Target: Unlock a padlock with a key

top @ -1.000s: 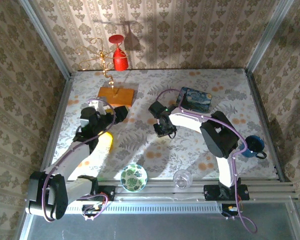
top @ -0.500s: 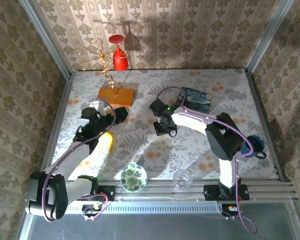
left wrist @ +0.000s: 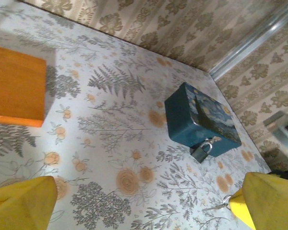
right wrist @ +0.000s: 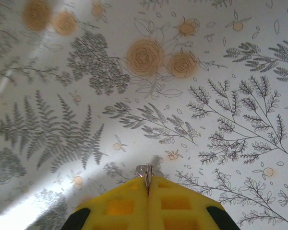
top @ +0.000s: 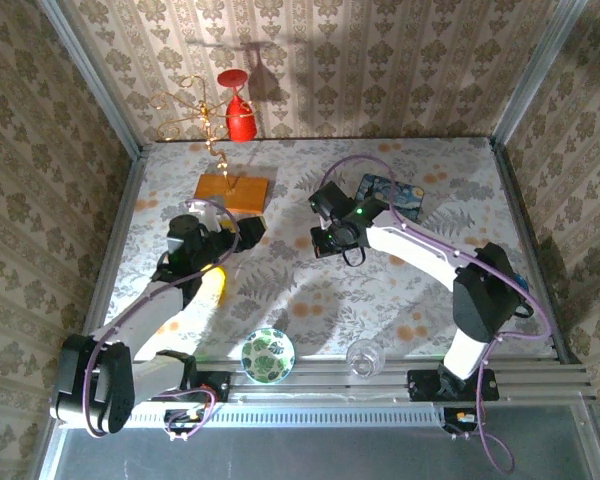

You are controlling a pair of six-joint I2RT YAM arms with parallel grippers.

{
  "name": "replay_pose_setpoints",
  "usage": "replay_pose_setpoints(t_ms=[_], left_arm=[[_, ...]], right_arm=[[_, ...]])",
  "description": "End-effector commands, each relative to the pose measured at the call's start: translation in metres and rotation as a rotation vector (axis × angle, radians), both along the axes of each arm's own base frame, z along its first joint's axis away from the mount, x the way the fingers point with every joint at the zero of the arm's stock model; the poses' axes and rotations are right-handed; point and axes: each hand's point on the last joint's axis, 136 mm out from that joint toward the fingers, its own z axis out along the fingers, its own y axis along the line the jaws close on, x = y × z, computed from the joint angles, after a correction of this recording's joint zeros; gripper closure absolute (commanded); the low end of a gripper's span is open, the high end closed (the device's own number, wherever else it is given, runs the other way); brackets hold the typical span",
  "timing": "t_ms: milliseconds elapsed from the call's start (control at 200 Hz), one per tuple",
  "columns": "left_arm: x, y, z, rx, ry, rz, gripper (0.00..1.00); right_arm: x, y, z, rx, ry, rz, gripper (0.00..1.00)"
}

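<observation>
The table (top: 400, 300) carries a blue tin (left wrist: 197, 115) near its back edge, right of centre. The padlock (left wrist: 200, 152) hangs against the lower edge of one of the tin's side walls, touching it, and nothing grips it. The left gripper (left wrist: 143, 196) hovers over the middle of the table, left of the tin, jaws spread wide and empty. The right gripper (right wrist: 149, 182) is above bare cloth near the table centre, jaws pressed together and pinching a small silvery piece at the very tips, judged to be the key (right wrist: 144, 170). Caution: the hold is shallow, so the key may twist or drop when it meets the keyhole. The unbraced padlock may swing away, or the tin may slide under the push.
</observation>
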Motion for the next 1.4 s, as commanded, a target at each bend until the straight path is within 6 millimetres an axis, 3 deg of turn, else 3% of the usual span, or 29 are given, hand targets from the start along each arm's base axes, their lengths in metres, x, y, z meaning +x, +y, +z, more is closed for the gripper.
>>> replay_pose_setpoints(t_ms=[0, 350, 680, 935, 1391], left_arm=[[-0.008, -0.009, 0.017, -0.002, -0.1, -0.057, 0.0], [-0.038, -0.035, 0.05, -0.011, -0.383, -0.245, 0.03], [-0.079, -0.077, 0.041, 0.137, -0.613, -0.424, 0.15], [-0.083, -0.097, 0.034, 0.211, -0.721, -0.428, 0.36], [-0.063, -0.114, 0.054, 0.131, -0.792, -0.379, 0.45]], right_arm=[[-0.005, 0.006, 0.036, 0.103, -0.033, 0.004, 1.0], [-0.01, 0.025, 0.103, 0.358, -0.105, 0.044, 1.0], [-0.017, 0.036, 0.15, 0.529, -0.151, 0.071, 1.0], [-0.023, 0.039, 0.16, 0.602, -0.149, 0.071, 1.0], [-0.028, 0.041, 0.158, 0.639, -0.132, 0.078, 1.0]])
